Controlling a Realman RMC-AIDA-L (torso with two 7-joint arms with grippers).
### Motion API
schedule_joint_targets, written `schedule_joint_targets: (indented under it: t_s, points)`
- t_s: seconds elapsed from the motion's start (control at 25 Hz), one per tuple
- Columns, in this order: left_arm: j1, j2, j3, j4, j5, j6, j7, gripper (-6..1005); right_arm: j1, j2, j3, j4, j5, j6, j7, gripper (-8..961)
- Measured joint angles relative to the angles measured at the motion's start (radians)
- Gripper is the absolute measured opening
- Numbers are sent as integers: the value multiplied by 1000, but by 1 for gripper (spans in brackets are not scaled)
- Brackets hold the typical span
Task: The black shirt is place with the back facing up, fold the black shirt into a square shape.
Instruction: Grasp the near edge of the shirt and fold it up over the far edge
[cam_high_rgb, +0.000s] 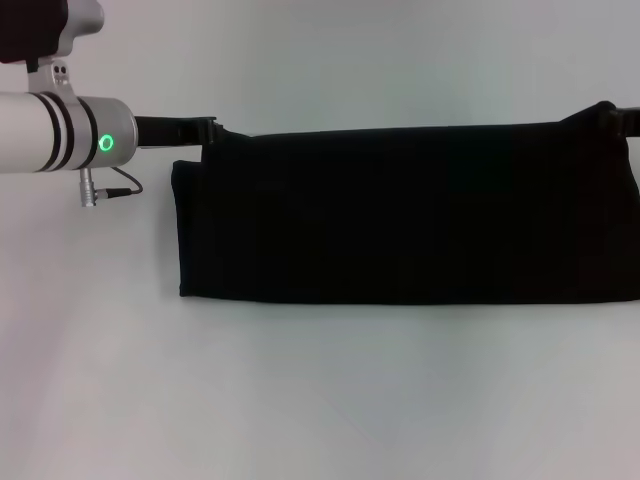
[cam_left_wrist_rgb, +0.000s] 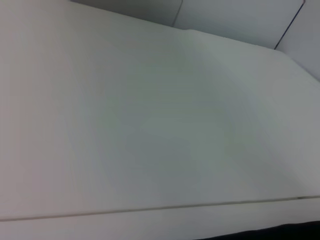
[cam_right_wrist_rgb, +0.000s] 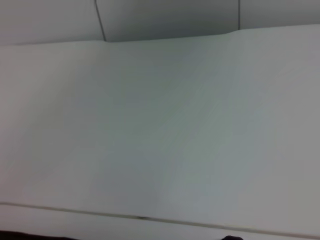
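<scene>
Now the large plain black fabric shirt (cam_high_rgb: 410, 215) lies as a long band on the white table (cam_high_rgb: 300, 400), its near edge straight. Left gripper (cam_high_rgb: 205, 130) and right gripper (cam_high_rgb: 610, 112) are clamped on its far corners; wide free table lies near

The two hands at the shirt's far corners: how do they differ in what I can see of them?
The left hand shows with its silver arm and green light, reaching in from the side; the right hand is barely visible at the picture's edge. The shirt's corner peaks higher at the right hand than at the left. Both are black and meet the shirt's far edge.
</scene>
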Motion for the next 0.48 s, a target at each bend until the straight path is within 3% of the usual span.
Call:
schedule_joint_targets:
  t_s: [0.48]
  points:
    - [-21, -2, 2, -27, 0, -38, 33, 53, 24, 0, -1, 28, 2, 66, -3, 50]
